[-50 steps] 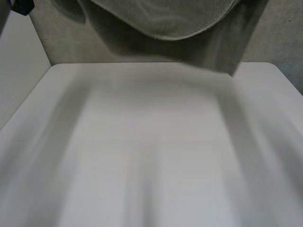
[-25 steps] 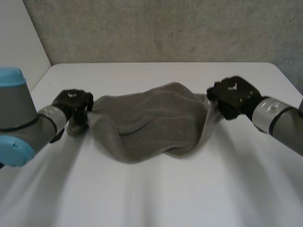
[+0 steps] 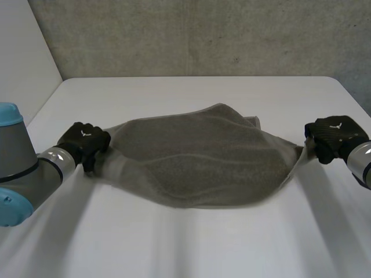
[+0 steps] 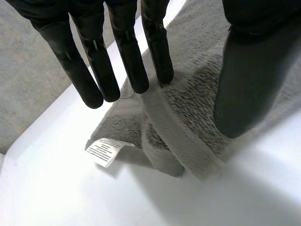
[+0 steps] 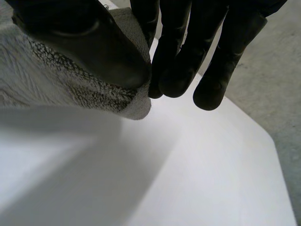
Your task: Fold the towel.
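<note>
Towel (image 3: 203,162) end — right hand (image 3: 333,134)

Black left robot hand (image 3: 86,141), black right robot hand (image 3: 333,136), white-marked backs; grey arms (image 3: 40,168), light-blue cap (image 3: 8,113)

grey towel (image 3: 203,159) on white table (image 3: 191,243)
</note>
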Tool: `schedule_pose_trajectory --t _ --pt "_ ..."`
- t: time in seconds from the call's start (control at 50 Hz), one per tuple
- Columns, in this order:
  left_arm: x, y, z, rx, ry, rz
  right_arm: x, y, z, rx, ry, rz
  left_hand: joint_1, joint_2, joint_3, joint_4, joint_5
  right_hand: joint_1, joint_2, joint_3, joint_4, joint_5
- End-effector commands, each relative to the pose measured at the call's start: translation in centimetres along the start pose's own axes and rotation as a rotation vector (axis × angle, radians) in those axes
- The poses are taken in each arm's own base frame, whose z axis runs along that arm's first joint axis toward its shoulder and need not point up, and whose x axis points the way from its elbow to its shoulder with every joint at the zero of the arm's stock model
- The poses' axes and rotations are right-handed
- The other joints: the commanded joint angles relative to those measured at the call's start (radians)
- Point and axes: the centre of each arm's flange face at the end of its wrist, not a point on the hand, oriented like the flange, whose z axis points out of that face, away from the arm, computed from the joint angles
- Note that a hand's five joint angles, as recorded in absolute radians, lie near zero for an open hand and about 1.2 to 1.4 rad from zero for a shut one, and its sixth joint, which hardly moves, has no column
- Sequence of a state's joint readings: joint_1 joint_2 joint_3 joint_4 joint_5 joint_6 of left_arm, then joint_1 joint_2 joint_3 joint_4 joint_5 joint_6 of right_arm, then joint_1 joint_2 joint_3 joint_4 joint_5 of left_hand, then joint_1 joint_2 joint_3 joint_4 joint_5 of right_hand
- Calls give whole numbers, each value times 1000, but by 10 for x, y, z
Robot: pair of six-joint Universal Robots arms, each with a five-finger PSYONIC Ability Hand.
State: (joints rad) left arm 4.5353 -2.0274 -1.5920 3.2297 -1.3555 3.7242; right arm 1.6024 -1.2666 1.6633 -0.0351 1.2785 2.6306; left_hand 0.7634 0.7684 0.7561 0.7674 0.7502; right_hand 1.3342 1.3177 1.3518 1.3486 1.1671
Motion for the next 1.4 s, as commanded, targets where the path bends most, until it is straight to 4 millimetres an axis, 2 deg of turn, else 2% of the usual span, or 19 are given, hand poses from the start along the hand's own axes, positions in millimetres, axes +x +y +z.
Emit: schedule_pose_trajectory --t 0.02,0.08,0.14,0.18,0.2,0.24,0.28,0.36,0.44,0.48,0.58,0.62,0.74,0.84,1.0,1.22,1.34,1.38,1.4 --pt "1 -3 1 26 -12 3 -7 9 4 -16 -24 0 -101 -106 -93 -105 -262 62 79 44 48 55" --pt "5 1 -3 9 1 -1 -7 9 5 -11 -18 -3 -65 -70 -58 -69 -227 62 79 44 48 55" --pt "9 0 -15 6 12 -2 -4 10 6 -11 -11 -2 -65 -70 -58 -69 -227 62 79 44 48 55" --pt "21 -2 -30 21 53 3 -3 10 6 -13 -7 -1 -36 -41 -29 -40 -198 62 79 44 48 55" --pt "22 -2 -30 21 53 3 -3 10 6 -13 -7 -1 -36 -41 -29 -40 -197 62 79 44 48 55" --pt "27 -1 -37 26 73 6 -3 10 6 -13 -7 -1 23 18 30 19 -139 62 79 44 48 55" --pt "33 -1 -51 38 94 12 -4 10 6 -12 -10 -1 201 196 208 197 40 62 79 44 48 55" --pt "36 2 -59 38 100 11 -5 10 6 -11 -15 -3 187 182 194 183 26 62 79 44 48 55" --pt "38 9 -62 21 102 4 -8 13 7 -18 -25 -2 -50 -55 -43 -54 -212 62 79 44 48 55" --pt "36 11 -61 18 97 2 -9 13 7 -19 -29 -2 -63 -68 -55 -67 -224 62 79 44 48 55" --pt "26 17 -51 16 61 -7 -10 14 7 -21 -32 -3 -154 -159 -146 -158 -315 62 79 44 48 55" --pt "23 24 -39 17 46 -5 -11 15 8 -26 -35 -2 -162 -167 -155 -166 -324 62 79 44 48 55" --pt "18 25 -21 49 22 17 -11 16 8 -29 -37 -15 -177 -182 -170 -181 -338 62 79 44 48 55" --pt "16 26 7 55 25 59 -12 18 8 -33 -39 -13 -174 -179 -167 -178 -335 62 79 44 48 55" --pt "14 24 32 82 18 112 -12 19 7 -37 -40 -13 -174 -179 -167 -178 -335 62 79 44 48 55" --pt "12 19 46 106 13 120 -12 19 8 -37 -40 -13 -136 -141 -129 -140 -297 62 79 44 48 55" --pt "11 18 48 111 10 123 -12 21 9 -41 -42 -11 52 47 59 48 -109 62 79 44 48 55" --pt "11 17 47 113 8 124 -12 21 9 -41 -42 -11 213 208 220 209 51 62 79 44 48 55" --pt "11 17 47 113 8 124 -12 20 9 -40 -40 -11 213 208 221 209 52 62 79 44 48 55"
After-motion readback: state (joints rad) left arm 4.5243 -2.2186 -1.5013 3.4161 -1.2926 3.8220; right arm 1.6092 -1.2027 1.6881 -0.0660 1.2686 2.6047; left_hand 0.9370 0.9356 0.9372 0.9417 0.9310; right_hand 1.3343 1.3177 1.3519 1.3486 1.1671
